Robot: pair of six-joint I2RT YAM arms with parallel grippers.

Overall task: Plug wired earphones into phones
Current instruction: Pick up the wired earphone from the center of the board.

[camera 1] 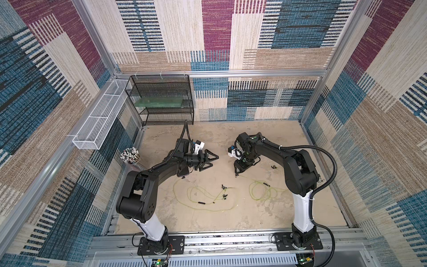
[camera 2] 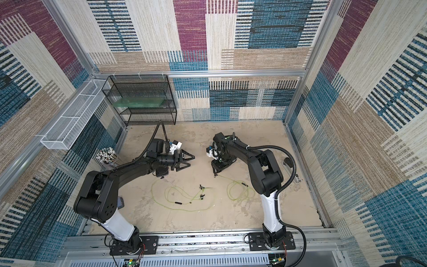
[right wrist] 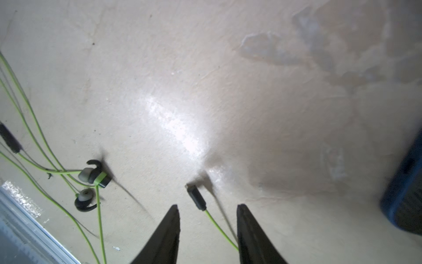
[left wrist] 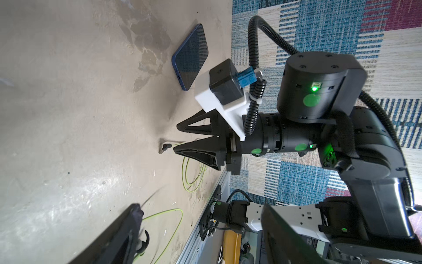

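My right gripper (right wrist: 206,206) points down at the table with its jaws apart. A black plug (right wrist: 196,197) of the wired earphones lies just ahead of its tips, and its yellow-green cable (right wrist: 219,226) runs back between them. A blue-edged phone (left wrist: 190,57) lies flat beyond that gripper. My left gripper (camera 1: 208,160) hovers open and holds nothing. Another dark phone (camera 2: 161,172) shows partly under the left arm. One loose set of loops (camera 1: 203,196) lies mid-table with two earbuds (right wrist: 96,177). A second set (camera 1: 261,191) lies near the right arm.
A black mesh shelf (camera 1: 161,99) stands at the back left, with a white mesh basket (camera 1: 99,122) on the left wall. A cup of sticks (camera 1: 130,156) stands by the left arm. A metal rail (camera 1: 231,240) runs along the table's front edge.
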